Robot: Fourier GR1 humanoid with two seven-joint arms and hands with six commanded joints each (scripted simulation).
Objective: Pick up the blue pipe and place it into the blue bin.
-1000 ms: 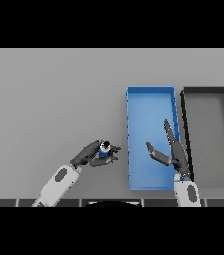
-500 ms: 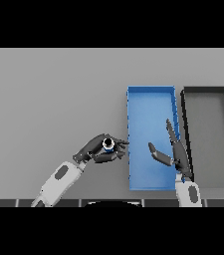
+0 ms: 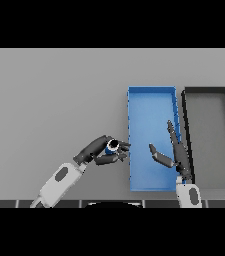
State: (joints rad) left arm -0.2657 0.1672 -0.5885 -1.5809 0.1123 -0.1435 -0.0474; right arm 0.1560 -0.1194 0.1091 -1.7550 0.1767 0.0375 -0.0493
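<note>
- The pipe (image 3: pixel 112 146) is blue, with a dark opening ringed in white.
- The left hand (image 3: pixel 98 151) around it is dark; its arm is white with a grey patch.
- The bin (image 3: pixel 151 100) under the dark right hand (image 3: pixel 175 154) is plain bright blue.
- The bin (image 3: pixel 208 92) beyond that hand has a black rim and grey floor.
- The worktop (image 3: pixel 49 100) is plain grey.

Grey table (image 3: pixel 49 100): blue bin (image 3: pixel 132 140), black bin (image 3: pixel 186 135)

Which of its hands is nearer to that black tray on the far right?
The right hand. It hovers open over the blue bin, just beside the black tray. The left hand, holding the blue pipe, is on the bin's far side.
</note>
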